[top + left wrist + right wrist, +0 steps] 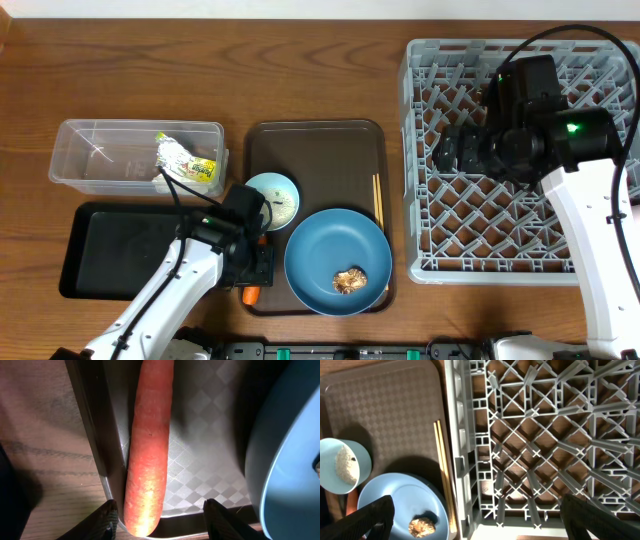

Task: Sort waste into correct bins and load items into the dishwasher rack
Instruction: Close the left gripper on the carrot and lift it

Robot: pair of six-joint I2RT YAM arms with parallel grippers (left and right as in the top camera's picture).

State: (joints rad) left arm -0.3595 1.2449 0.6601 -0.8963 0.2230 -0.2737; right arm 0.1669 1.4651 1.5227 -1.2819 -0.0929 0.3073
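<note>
left jaws: apart, straddling one end of the carrot (147, 455), not pinching it  
carrot: lying flat on the brown tray (200, 435), snug against its rim, blue plate (285, 460) nearby  
right jaws: wide apart, empty, hanging over the dishwasher rack (545, 435)

The carrot (148, 445) inside the left pincer (160, 521) is orange, the tray (200, 470) under it brown with tiny diamonds, the plate (285, 460) beside it blue
</note>
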